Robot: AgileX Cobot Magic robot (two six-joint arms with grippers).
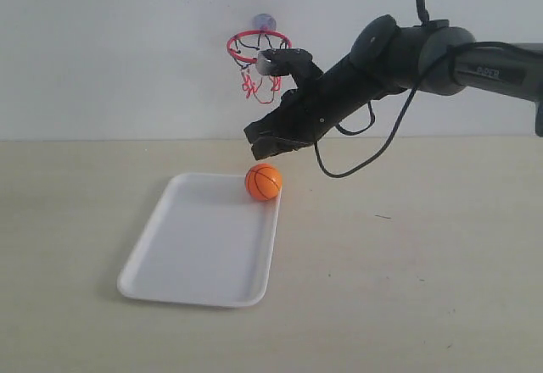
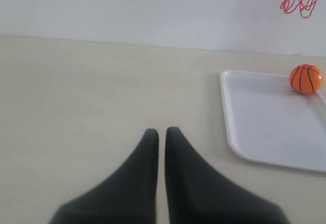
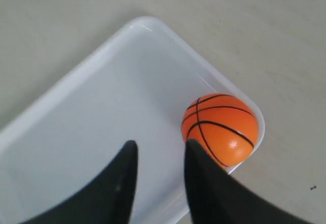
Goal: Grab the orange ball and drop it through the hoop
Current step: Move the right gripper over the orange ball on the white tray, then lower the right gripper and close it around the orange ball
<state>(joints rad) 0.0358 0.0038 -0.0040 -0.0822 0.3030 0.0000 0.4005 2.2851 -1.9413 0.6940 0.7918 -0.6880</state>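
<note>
**Ball in tray corner**

We found the orange ball (image 1: 264, 181) lodged in a corner of the white tray (image 1: 170, 254), whose rim likely stopped any roll. Our right gripper (image 1: 263, 147) hovered just above, narrowly parted and empty; the left gripper (image 2: 161, 132) sat closed. The hoop (image 1: 258, 51) hung on the white wall (image 1: 102, 51) behind the beige table (image 1: 424, 288).

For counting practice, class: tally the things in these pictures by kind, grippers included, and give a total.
Orange ball: 1
Hoop: 1
White tray: 1
Grippers: 2, left gripper and right gripper
Total: 5
</note>
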